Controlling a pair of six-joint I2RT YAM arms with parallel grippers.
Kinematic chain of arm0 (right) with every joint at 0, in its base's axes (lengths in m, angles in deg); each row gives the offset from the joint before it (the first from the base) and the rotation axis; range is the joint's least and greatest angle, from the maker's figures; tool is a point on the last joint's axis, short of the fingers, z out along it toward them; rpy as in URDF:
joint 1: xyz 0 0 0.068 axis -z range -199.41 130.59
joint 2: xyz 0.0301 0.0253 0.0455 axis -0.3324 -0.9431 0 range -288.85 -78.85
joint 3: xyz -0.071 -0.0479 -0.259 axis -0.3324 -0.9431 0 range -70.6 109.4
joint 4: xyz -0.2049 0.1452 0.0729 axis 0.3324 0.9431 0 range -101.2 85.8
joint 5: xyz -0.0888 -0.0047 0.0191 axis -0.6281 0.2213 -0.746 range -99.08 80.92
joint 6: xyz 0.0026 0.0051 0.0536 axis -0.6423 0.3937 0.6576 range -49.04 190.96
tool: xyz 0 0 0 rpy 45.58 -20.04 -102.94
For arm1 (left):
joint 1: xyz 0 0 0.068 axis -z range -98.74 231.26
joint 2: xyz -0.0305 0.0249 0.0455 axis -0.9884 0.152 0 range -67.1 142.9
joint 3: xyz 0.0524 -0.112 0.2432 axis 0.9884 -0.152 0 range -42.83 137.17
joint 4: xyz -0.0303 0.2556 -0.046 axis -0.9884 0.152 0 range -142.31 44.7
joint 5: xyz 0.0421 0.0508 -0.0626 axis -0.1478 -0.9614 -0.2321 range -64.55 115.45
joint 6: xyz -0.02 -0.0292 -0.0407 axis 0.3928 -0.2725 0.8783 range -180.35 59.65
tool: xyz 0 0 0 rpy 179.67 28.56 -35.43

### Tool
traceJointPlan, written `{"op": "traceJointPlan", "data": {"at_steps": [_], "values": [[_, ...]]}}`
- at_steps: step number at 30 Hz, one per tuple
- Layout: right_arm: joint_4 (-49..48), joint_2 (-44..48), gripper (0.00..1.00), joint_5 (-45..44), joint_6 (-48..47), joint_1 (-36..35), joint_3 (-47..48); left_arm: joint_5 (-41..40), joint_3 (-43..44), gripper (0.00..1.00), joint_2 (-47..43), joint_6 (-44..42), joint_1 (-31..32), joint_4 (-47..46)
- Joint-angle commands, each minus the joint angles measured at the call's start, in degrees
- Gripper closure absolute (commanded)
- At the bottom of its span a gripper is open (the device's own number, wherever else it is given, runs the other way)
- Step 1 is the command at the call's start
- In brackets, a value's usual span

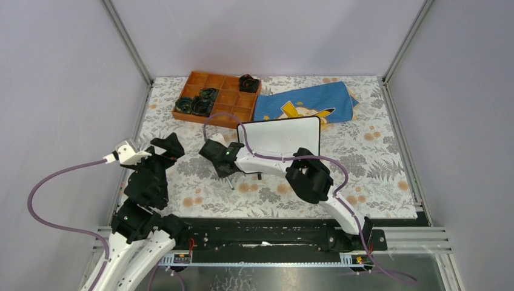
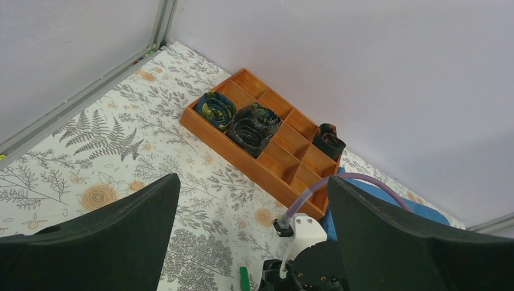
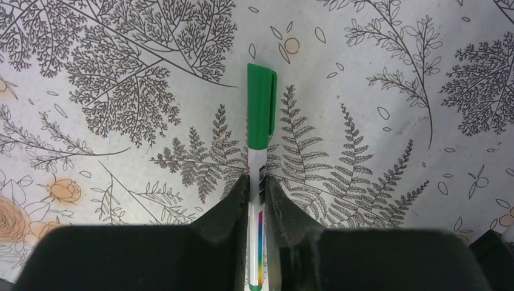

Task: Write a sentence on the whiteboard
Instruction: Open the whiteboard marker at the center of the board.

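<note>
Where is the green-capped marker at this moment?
Right wrist view: the green-capped marker is clamped in the right gripper, cap pointing out over the floral tablecloth. From above, that gripper sits centre-table, just near-left of the whiteboard.

Nothing here reads as words or numbers. The green-capped marker (image 3: 261, 115) carries a printed label with a rainbow strip on its white barrel, too small and half hidden to make out. The whiteboard (image 1: 282, 134) looks plain white from above.
</note>
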Motion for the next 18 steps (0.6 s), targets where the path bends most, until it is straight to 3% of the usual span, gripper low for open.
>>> {"op": "traceJointPlan", "data": {"at_steps": [1,11,14,18], "values": [[1.40,6.17,1.00,1.41,-0.56,-0.06,-0.08,0.63,0.52,0.01,0.47,0.95,-0.09,-0.43],[-5.54,16.28,1.00,2.45,-0.75,-0.07,-5.33,1.72,0.59,0.01,1.87,0.50,-0.07,-0.76],[-10.17,23.45,1.00,3.92,-1.61,-0.16,-10.81,4.62,-0.09,0.01,1.60,-0.46,-0.06,-2.74],[-18.06,36.69,1.00,3.38,-3.61,-0.17,-25.41,11.72,0.95,0.01,1.18,0.27,-0.06,-3.39]]}}
